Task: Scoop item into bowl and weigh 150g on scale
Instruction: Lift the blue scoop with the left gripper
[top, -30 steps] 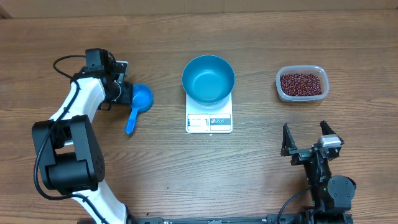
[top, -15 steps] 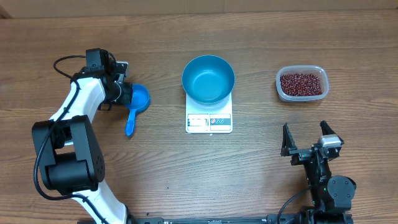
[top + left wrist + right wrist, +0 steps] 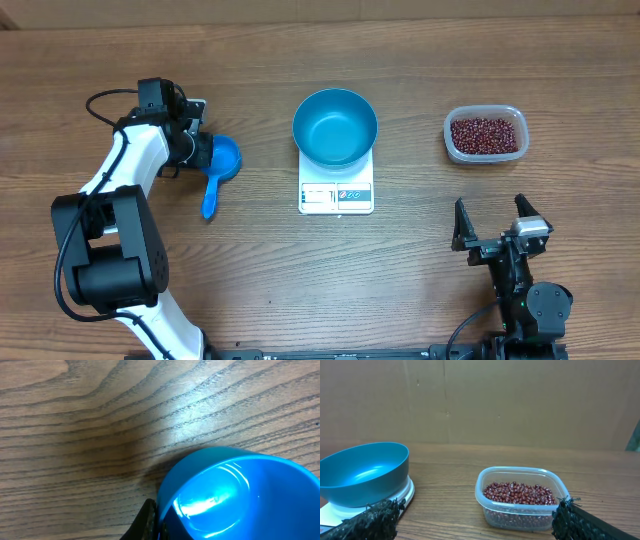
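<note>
Left gripper pinched on blue scoop at the rim; we judge it light, stiff, slick, better steered by its handle; beans loose.

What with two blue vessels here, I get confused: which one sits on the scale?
The large round bowl, atop the white scale. The small handled scoop lies on the table instead, its rim in the left gripper.
</note>
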{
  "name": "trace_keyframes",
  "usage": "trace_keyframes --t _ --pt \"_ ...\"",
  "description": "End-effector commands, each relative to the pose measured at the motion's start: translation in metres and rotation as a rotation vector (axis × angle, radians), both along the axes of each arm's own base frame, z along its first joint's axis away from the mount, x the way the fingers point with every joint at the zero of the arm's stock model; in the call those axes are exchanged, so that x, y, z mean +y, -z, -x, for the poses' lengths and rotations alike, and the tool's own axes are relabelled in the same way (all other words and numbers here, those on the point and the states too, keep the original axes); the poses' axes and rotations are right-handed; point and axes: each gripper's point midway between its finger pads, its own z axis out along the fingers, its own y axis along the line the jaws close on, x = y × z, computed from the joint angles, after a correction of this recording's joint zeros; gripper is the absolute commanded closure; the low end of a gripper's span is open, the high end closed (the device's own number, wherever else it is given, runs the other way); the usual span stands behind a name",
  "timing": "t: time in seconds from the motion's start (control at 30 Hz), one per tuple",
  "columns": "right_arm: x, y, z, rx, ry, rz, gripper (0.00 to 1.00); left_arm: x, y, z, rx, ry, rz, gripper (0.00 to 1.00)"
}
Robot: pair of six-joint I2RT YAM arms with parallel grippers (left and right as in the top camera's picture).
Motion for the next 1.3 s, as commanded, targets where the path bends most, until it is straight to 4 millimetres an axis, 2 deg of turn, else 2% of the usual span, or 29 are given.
trace_keyframes --t 0.0,0.17,0.27,0.53,0.8,0.93,1.03,1.27 --pt "0.002 0.003 0.000 -0.001 -0.008 0.004 0.00 -0.001 0.001 -0.002 0.004 0.005 0.000 0.96" --pt "0.002 0.003 0.000 0.000 -0.008 0.004 0.00 -0.003 -0.004 -0.006 -0.007 0.010 0.012 0.96" --pt "0.002 0.003 0.000 -0.001 -0.008 0.004 0.00 -0.003 -0.015 -0.011 -0.023 0.012 0.018 0.96" --pt "0.002 0.003 0.000 0.000 -0.008 0.004 0.00 -0.002 -0.068 -0.026 -0.058 0.007 0.015 0.96" --pt "0.002 0.003 0.000 -0.001 -0.008 0.004 0.00 0.000 -0.112 -0.036 -0.080 -0.138 0.067 0.96" --pt "0.002 0.003 0.000 -0.001 -0.008 0.004 0.00 0.000 -0.120 -0.037 -0.071 -0.264 0.114 0.96" --pt "0.002 0.003 0.000 -0.001 -0.008 0.004 0.00 -0.001 -0.119 -0.033 -0.043 -0.402 0.165 0.96" --pt "0.002 0.003 0.000 0.000 -0.008 0.004 0.00 -0.006 -0.116 -0.025 0.011 -0.522 0.227 0.96"
